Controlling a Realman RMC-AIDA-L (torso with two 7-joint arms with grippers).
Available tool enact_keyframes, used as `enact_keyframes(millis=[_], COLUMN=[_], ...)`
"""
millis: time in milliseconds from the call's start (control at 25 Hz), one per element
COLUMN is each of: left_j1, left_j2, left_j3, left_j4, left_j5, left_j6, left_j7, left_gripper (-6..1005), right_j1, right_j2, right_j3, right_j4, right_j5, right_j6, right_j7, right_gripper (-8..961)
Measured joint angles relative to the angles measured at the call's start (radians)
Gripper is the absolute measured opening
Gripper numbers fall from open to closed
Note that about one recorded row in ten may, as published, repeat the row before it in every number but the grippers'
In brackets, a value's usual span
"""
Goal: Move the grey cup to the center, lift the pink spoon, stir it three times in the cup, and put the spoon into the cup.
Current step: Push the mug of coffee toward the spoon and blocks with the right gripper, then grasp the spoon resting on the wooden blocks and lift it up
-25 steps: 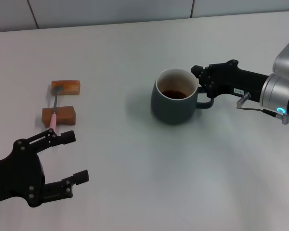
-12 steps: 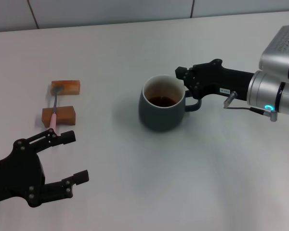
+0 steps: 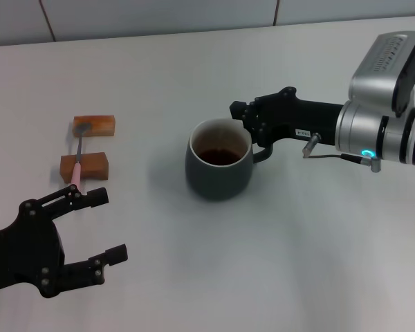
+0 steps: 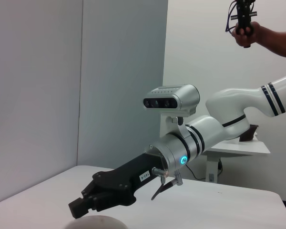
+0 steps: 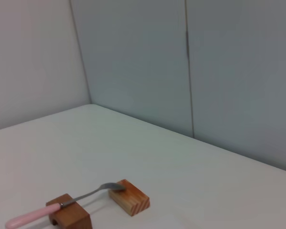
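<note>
The grey cup (image 3: 219, 168), holding dark liquid, stands on the white table near the middle. My right gripper (image 3: 251, 126) is shut on nothing, pushing against the cup's handle side. The top of the cup's rim (image 4: 96, 221) and the right gripper (image 4: 82, 208) also show in the left wrist view. The pink spoon (image 3: 79, 151) lies across two wooden blocks at the left, bowl on the far block. It also shows in the right wrist view (image 5: 62, 205). My left gripper (image 3: 109, 225) is open and empty, near the front left, just short of the spoon's handle end.
The far wooden block (image 3: 95, 124) and the near wooden block (image 3: 85, 166) carry the spoon. The table (image 3: 297, 263) stretches bare to the front right. A person holding a controller (image 4: 243, 24) stands behind the robot in the left wrist view.
My right gripper has slid the grey cup leftward and a little nearer, toward the table's middle. The left arm and the spoon have not moved.
</note>
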Motion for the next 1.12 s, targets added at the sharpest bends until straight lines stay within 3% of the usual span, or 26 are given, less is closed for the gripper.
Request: enact_keyframes(millis=[360, 720, 920, 1120], left_j1=[0.000, 0.000, -0.003, -0.005], left_j2=[0.000, 0.000, -0.001, -0.002], left_j3=[0.000, -0.007, -0.008, -0.020], left_j4=[-0.001, -0.021, -0.053, -0.077], left_j5=[-0.001, -0.002, -0.004, -0.006], left_j6=[0.000, -0.001, -0.008, -0.012], left_j7=[0.002, 0.017, 0.043, 0.054], left_gripper=[828, 828, 829, 829], right_j1=[-0.011, -0.145, -0.232, -0.306], right_j2=[0.002, 0.003, 0.005, 0.000], right_j3=[0.009, 0.145, 0.196, 0.208], right_j4=[-0.036, -0.170, -0.143, -0.002], right_j5=[0.005, 0.035, 0.187, 0.416], right_j6=[0.020, -0.028, -0.168, -0.371], right_j7=[0.009, -0.021, -0.203, -0.523], right_gripper=[-2, -1, 2, 6])
